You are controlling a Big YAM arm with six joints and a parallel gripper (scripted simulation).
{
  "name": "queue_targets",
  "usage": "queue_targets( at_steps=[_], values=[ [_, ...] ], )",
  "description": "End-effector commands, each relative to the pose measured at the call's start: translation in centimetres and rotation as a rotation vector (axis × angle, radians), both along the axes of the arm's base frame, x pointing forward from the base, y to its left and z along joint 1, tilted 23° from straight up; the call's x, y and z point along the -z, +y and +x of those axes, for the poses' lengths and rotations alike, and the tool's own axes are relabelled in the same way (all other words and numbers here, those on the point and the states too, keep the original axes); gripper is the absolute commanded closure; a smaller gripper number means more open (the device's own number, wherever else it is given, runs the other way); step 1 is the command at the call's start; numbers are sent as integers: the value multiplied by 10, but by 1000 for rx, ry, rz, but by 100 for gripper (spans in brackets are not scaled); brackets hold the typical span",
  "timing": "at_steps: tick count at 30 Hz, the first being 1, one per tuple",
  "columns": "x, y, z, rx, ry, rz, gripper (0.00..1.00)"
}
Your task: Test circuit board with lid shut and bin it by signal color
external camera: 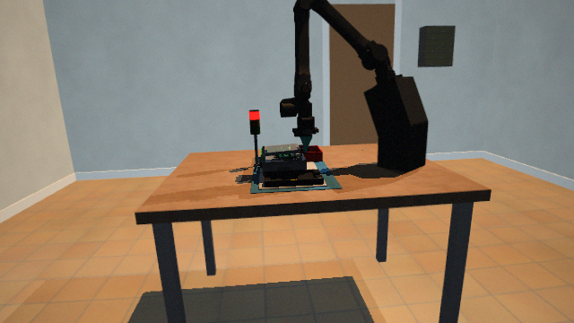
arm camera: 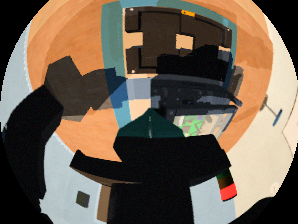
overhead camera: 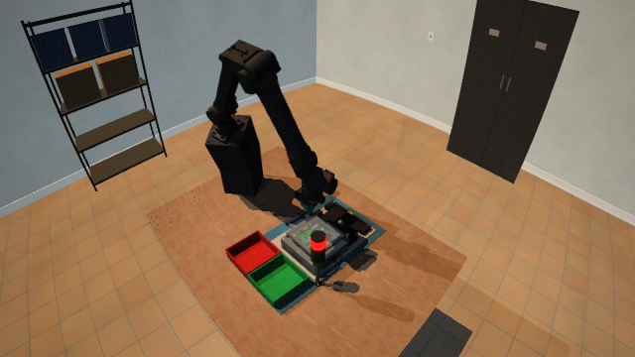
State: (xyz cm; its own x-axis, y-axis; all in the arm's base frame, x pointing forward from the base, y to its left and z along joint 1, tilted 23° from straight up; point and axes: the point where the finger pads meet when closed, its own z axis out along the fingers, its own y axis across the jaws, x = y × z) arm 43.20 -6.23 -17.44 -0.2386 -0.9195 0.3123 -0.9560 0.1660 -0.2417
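Observation:
The tester [overhead camera: 314,239] stands on the mat with its clear lid down over the green circuit board [overhead camera: 309,231]. I cannot tell whether the hook holds the lid. The board also shows through the lid in the wrist view [arm camera: 194,124]. The signal tower [overhead camera: 317,242] beside the tester glows red, as it does in the exterior view [external camera: 254,116]. My gripper [overhead camera: 312,204] [external camera: 307,143] is shut and empty, its teal fingers pointing down just above the tester's edge on the arm-base side. The black tray [overhead camera: 348,218] lies beyond the tester, both pockets empty [arm camera: 180,32].
A red bin [overhead camera: 252,251] and a green bin [overhead camera: 278,279] stand side by side on the mat, left of the tester. The arm's black base block [overhead camera: 234,154] stands at the table's back. The tower's pole and foot [overhead camera: 322,280] stand at the mat's front edge.

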Motion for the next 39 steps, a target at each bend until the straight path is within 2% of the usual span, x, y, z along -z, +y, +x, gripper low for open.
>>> queue_targets(
  at_steps=[1, 3, 8, 10, 11, 12, 14, 16, 18, 19, 24, 34, 35, 39],
  values=[
    [-10, -6, 13, 26, -29, 7, 100],
    [-20, 8, 4, 2, -21, 6, 100],
    [-51, 21, -2, -1, -22, 4, 100],
    [-51, 21, -2, -1, -22, 4, 100],
    [-61, 24, 11, -2, -46, 6, 100],
    [-64, 26, 5, -1, -38, 5, 100],
    [-67, 28, -5, -1, -22, 5, 100],
    [-70, 29, -5, -1, -24, 6, 100],
    [-56, 29, -10, -2, 7, 4, 100],
    [-56, 25, -11, 6, 9, 4, 100],
    [-65, 25, -3, 6, -22, 6, 100],
    [-65, 25, -2, 6, -24, 6, 100],
    [-65, 25, -2, 6, -24, 6, 74],
    [-65, 25, -2, 5, -24, 6, 74]
  ],
)
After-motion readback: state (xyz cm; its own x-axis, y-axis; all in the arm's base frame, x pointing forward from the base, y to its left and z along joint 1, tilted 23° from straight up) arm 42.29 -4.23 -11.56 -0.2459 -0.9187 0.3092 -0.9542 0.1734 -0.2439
